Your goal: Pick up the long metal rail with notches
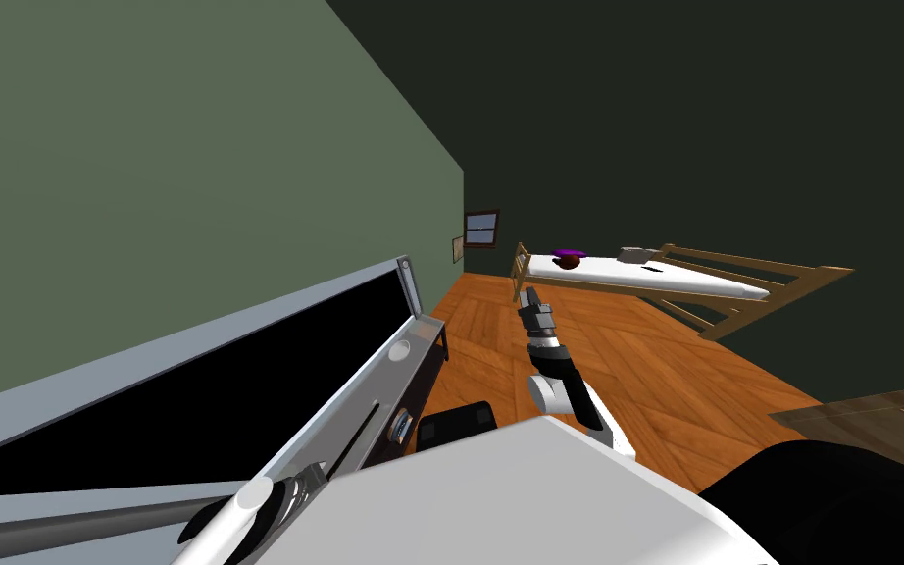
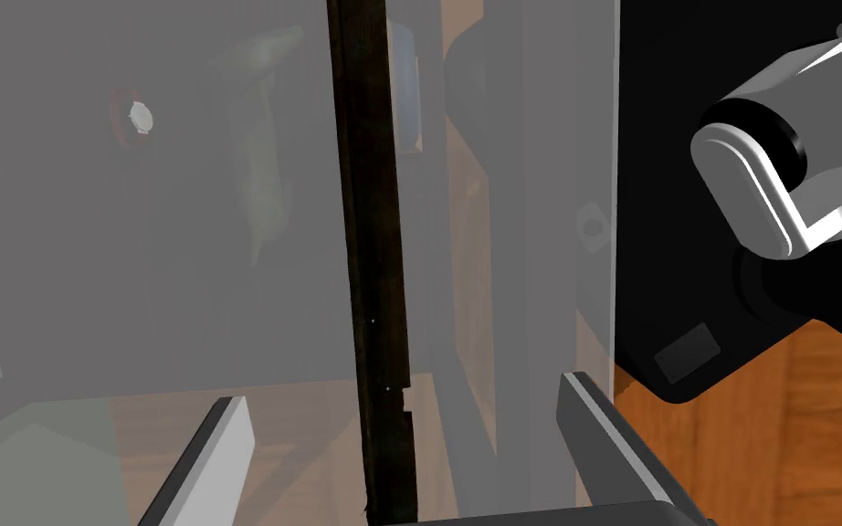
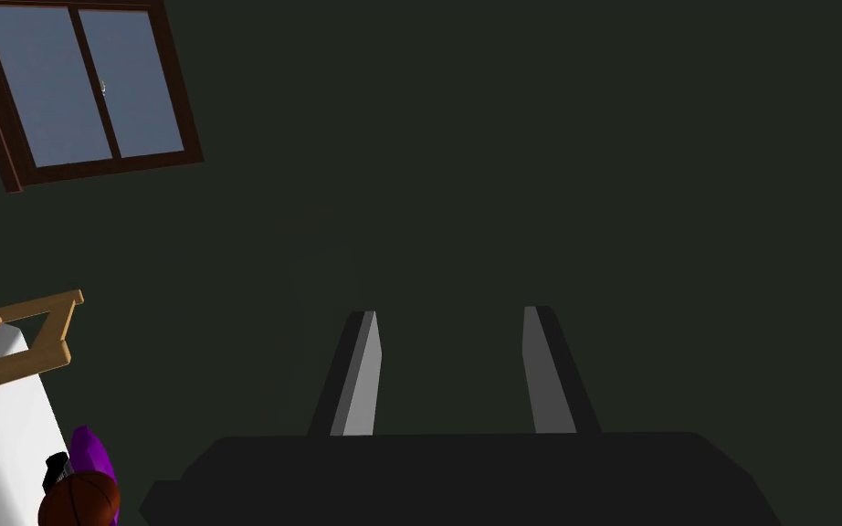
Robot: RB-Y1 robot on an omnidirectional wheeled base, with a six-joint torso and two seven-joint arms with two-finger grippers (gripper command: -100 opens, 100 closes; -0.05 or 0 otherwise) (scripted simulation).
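The long dark rail (image 2: 378, 274), with small notches along one edge, lies on a see-through grey surface (image 2: 182, 274). It runs lengthwise between the fingers of my left gripper (image 2: 405, 411), which stands open around the rail's near end without touching it. In the head view the rail (image 1: 357, 441) is a thin dark line on the grey ledge, and the left gripper (image 1: 305, 481) sits at its near end. My right gripper (image 1: 528, 299) is raised over the floor, and in its wrist view it (image 3: 451, 370) is open and holds nothing.
A big grey-framed unit with a black panel (image 1: 195, 392) runs along the green wall. A black box (image 1: 455, 427) sits on the wooden floor below the ledge. Farther back stands a wooden bed with a white mattress (image 1: 676, 280), bearing a ball and a purple thing (image 1: 568, 258).
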